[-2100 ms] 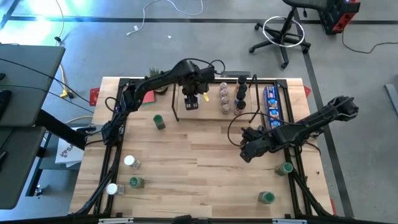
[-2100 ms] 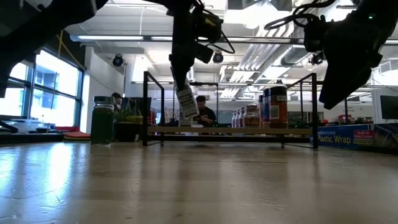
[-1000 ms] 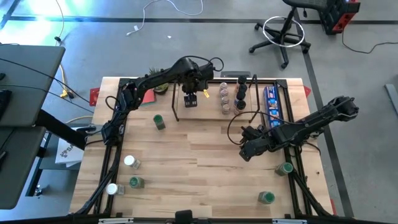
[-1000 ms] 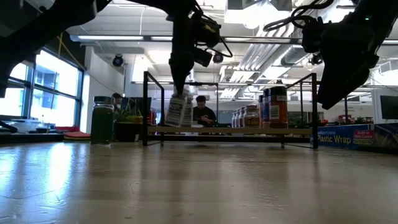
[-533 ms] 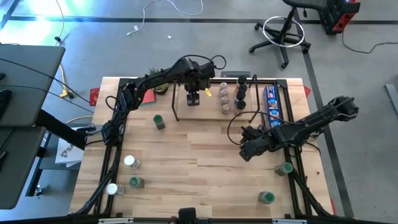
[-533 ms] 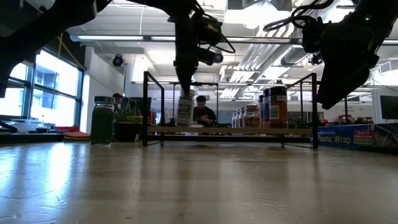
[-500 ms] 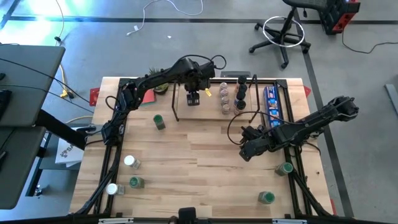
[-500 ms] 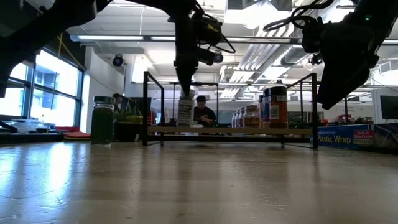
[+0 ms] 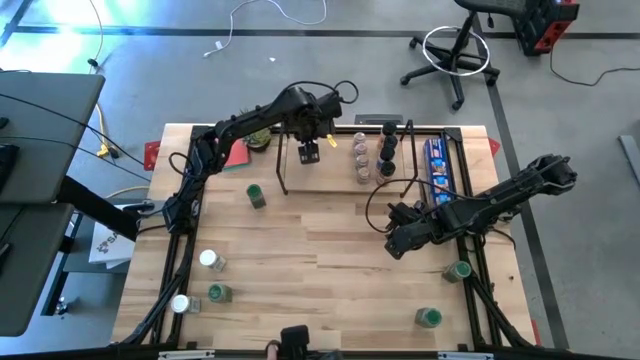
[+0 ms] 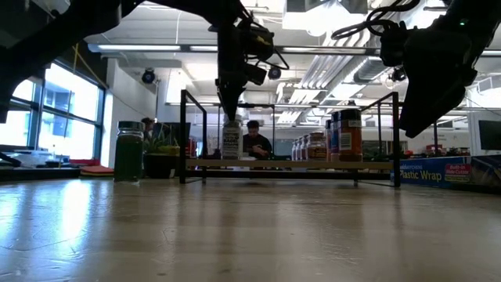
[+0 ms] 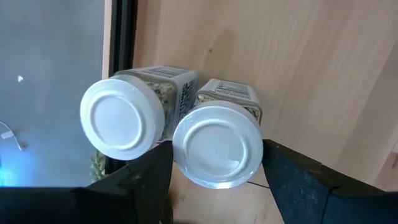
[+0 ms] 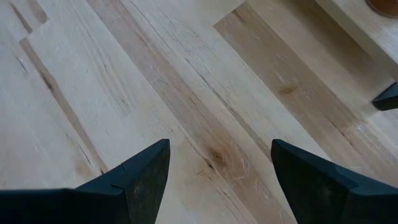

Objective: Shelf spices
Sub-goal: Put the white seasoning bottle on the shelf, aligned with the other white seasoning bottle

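Observation:
The shelf [image 9: 335, 178] stands at the table's far edge, with several spice jars [image 9: 372, 158] in its right half. My left gripper [image 9: 308, 150] points down over the shelf's far left corner, part open around a white-lidded spice jar [image 11: 217, 146] that stands upright on the shelf board [image 10: 231, 139]. A second white-lidded jar [image 11: 121, 118] stands close beside it, by the black frame rail [image 11: 123, 37]. My right gripper [image 9: 395, 245] hangs open over bare table [image 12: 217, 180], right of centre. Loose jars [image 9: 257, 195] stand on the tabletop. My left gripper has the jar's white lid [image 11: 258, 149] between its two fingers, one on each side of the rim. The fingers [image 11: 292, 180] come from above, pointing down. The jar is upright, its base on the shelf board.
A long blue box [image 9: 437, 165] lies right of the shelf. A potted plant [image 9: 255, 128] and a red object [image 9: 235, 155] sit at the far left. More jars stand near left [image 9: 211, 260], [image 9: 219, 293], [image 9: 180, 303] and near right [image 9: 457, 270], [image 9: 429, 318].
My left gripper has gone a little toward the table's far edge with the jar. The jar hung tilted below the fingers a second ago; it has come upright and now stands on the shelf board beside the other white-lidded jar.

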Robot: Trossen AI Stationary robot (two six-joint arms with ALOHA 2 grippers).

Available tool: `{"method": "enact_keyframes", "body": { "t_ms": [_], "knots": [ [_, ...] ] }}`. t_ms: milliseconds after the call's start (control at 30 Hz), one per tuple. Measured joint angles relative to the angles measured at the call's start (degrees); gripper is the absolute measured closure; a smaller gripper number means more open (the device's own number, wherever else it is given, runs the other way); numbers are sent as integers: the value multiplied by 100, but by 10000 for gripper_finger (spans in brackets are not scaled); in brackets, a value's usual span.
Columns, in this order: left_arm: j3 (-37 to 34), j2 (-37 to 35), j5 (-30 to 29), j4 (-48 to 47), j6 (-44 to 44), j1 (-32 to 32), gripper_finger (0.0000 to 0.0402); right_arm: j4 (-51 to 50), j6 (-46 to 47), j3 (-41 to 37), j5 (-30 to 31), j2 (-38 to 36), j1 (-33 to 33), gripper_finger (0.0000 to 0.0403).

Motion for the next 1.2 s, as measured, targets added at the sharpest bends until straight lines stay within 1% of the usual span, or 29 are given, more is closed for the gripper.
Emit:
{"method": "enact_keyframes", "body": {
  "t_ms": [500, 633, 833, 900, 967, 1067, 1100, 1167, 1200],
  "knots": [
    [2, -19, -19, -5, 5, -4, 127, 0, -15, 0, -1, 0, 0, 128],
    [141, -46, -66, -61, 4, -63, 126, 1, -2, 0, -1, 0, 2, 128],
    [487, -46, -366, -291, -66, -221, 126, 2, -2, 0, -1, 2, 0, 128],
    [473, -145, -520, -353, -293, -310, 126, 2, -2, 0, -1, 2, 0, 128],
    [470, -236, -528, -563, -652, -420, 126, -2, 0, 0, -1, 2, 0, 128],
    [483, -423, -311, -703, -1430, -666, 126, 13, 1, 0, 1, 4, 2, 128],
    [460, -521, -150, -675, -1778, -778, 126, 32, -3, 0, 10, 4, 2, 128],
    [460, -711, 56, -671, -2387, -1075, 126, 40, -29, 0, 39, 4, 2, 128],
    [461, -795, 70, -684, -2597, -1247, 127, 52, -31, 0, 73, 4, 2, 128]
  ]
}}
